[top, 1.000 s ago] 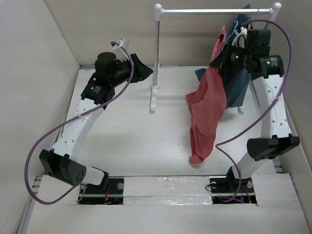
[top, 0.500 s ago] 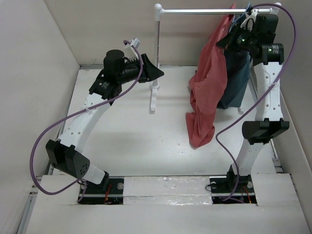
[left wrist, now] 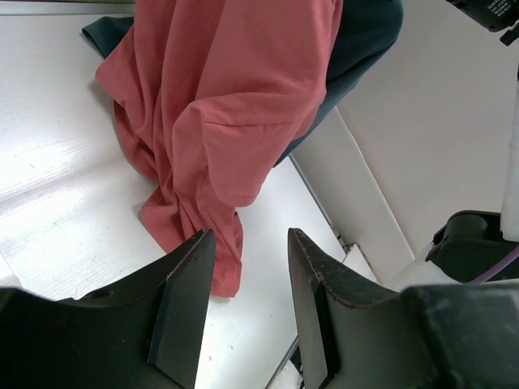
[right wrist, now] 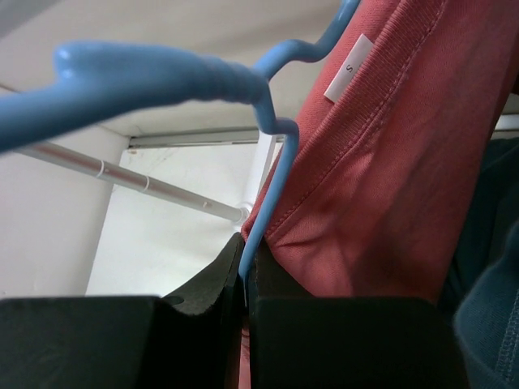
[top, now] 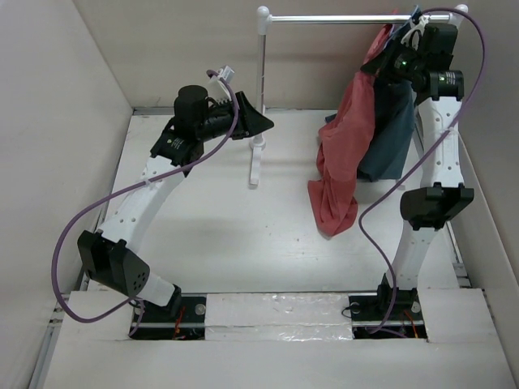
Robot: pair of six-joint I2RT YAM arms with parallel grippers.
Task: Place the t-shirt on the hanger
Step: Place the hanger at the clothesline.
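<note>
My right gripper (right wrist: pixel 246 279) pinches the hanger (right wrist: pixel 162 77) wire up beside the rail (top: pixel 340 18), the t-shirt (top: pixel 345 162) hanging long below it, while my left gripper (left wrist: pixel 247 267), half spread, hovers well apart leftward.

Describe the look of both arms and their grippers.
The left arm and right arm have white links, black joints and purple cables. The left gripper and right gripper have black wedge-shaped fingers. A green light glows near the right one.
</note>
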